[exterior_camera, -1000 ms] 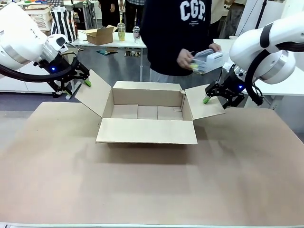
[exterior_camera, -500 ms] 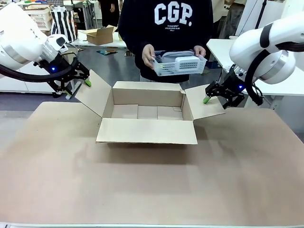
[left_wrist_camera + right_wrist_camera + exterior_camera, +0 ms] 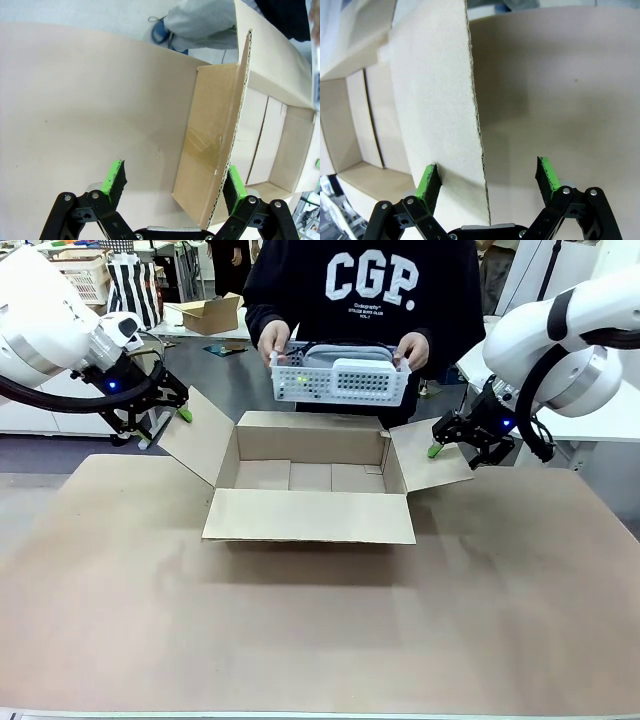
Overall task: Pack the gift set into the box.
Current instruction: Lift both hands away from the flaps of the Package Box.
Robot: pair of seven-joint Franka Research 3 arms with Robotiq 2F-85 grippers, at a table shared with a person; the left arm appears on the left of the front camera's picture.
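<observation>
The box point(image 3: 310, 516) stands open in the middle of the table, all its flaps spread and nothing showing inside. Behind it a person holds a white perforated basket point(image 3: 305, 386) in both hands above the far flap. In the basket lie the gift set's grey padded item point(image 3: 345, 352) and its white case point(image 3: 366, 368). My left gripper point(image 3: 172, 406) is open astride the edge of the left flap point(image 3: 212, 125), as the left gripper point(image 3: 174, 180) shows in its wrist view. My right gripper point(image 3: 447, 438) is open astride the right flap point(image 3: 432, 100), seen close at the right gripper point(image 3: 486, 177).
A small brown carton point(image 3: 212, 312) and bottles point(image 3: 256, 304) sit on a table far behind. A white table point(image 3: 600, 426) stands behind my right arm. Bare table surface point(image 3: 320, 630) stretches in front of the box.
The person has swung the basket from the right to the middle and now holds it level over the box's far side. Neither arm has moved.
</observation>
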